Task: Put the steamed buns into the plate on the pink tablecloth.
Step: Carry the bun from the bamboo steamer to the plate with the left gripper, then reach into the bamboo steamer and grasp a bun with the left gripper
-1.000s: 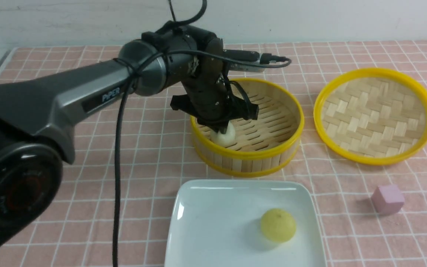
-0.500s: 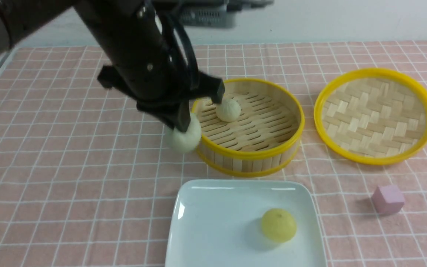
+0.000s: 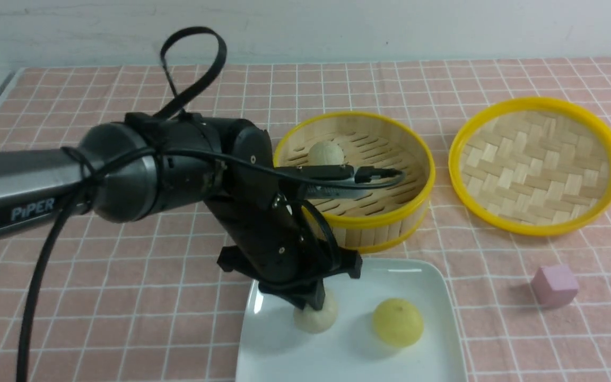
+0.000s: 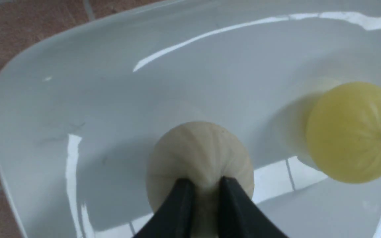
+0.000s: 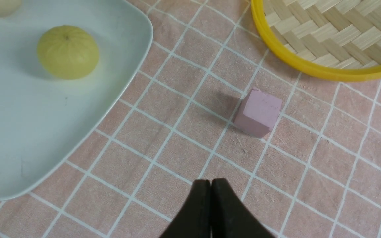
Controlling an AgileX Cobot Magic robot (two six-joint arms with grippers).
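Observation:
My left gripper [image 3: 313,306] is opening to let go of a pale beige steamed bun [image 3: 316,318] on the white plate [image 3: 422,276], on the plate's left part. The wrist view shows the same bun [image 4: 198,148] between my parting black fingertips [image 4: 180,188]. The yellow bun [image 3: 398,322] lies on the plate to its right, apart from it. A second beige bun [image 3: 325,153] sits in the bamboo steamer basket [image 3: 358,223]. The pink tablecloth [image 3: 125,297] covers the table. My right gripper [image 5: 211,182] is shut and empty above the cloth, out of the front view.
The woven bamboo lid [image 3: 536,164] lies upside down at the right. A small pink cube [image 3: 555,285] sits on the cloth right of the plate, also in the right wrist view [image 5: 258,112]. My left arm reaches in from the left over the cloth.
My left gripper has carried the beige bun from the steamer's left rim forward and down onto the plate. The yellow bun and the bun in the steamer have not moved.

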